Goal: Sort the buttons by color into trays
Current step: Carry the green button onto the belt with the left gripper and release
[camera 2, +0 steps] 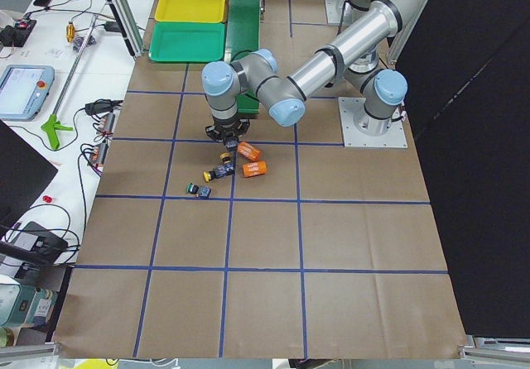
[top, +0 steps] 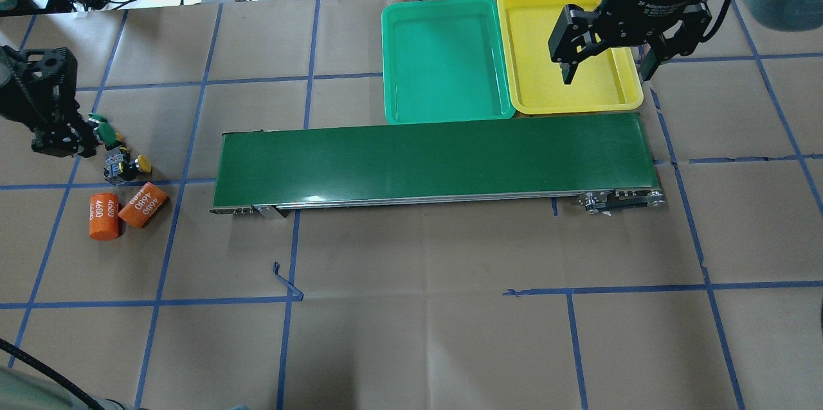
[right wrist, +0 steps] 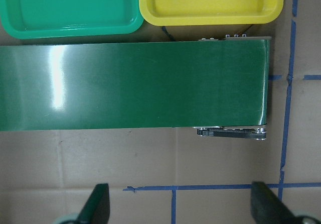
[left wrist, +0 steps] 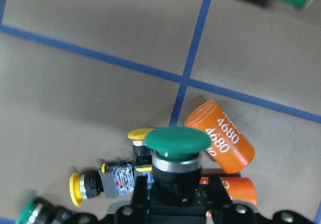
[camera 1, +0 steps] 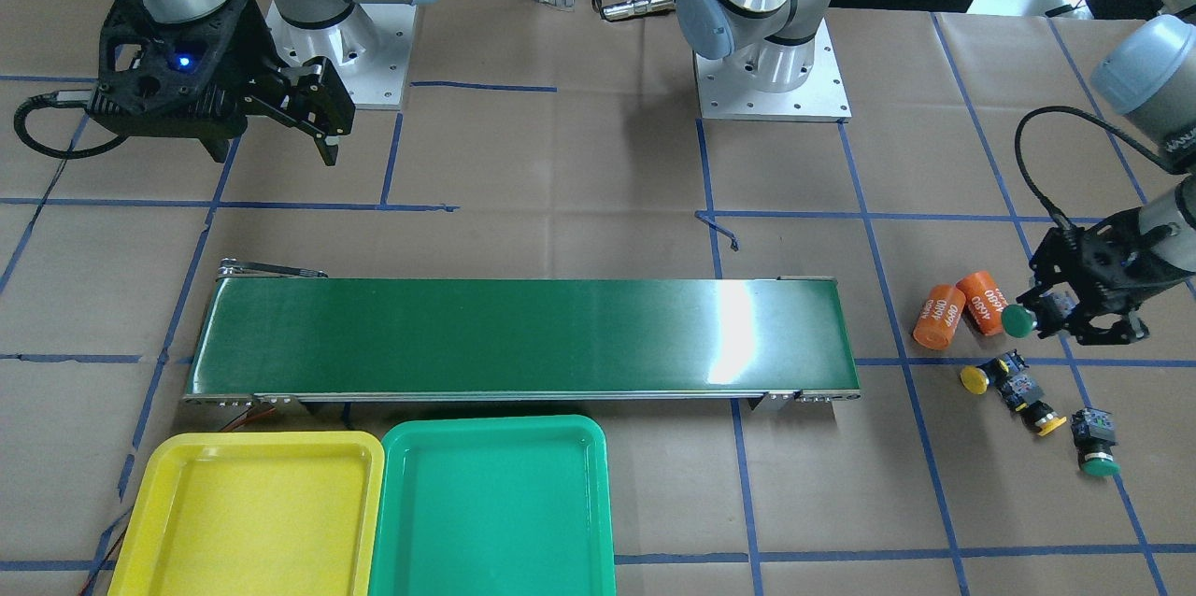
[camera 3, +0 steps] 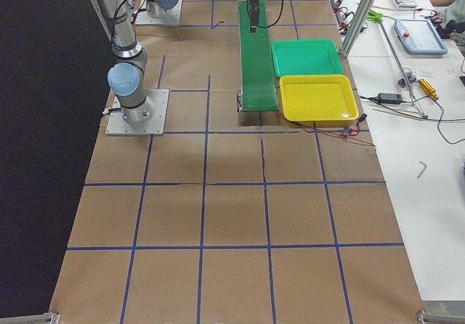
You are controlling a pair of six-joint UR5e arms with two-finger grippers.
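Observation:
My left gripper (camera 1: 1060, 314) is shut on a green button (camera 1: 1018, 320) and holds it just over the other buttons; the wrist view shows its cap (left wrist: 178, 138) between the fingers. On the paper below lie two yellow buttons (camera 1: 976, 378) (camera 1: 1048, 423) and a second green button (camera 1: 1095, 451). My right gripper (top: 607, 66) is open and empty, hanging over the conveyor belt. The green tray (top: 443, 56) sits beside the yellow one. Both trays hold nothing.
A long dark-green conveyor belt (top: 437, 159) lies between the buttons' side and the trays. Two orange cylinders marked 4680 (camera 1: 939, 316) (camera 1: 981, 302) lie right next to the held button. Blue tape lines cross the brown paper.

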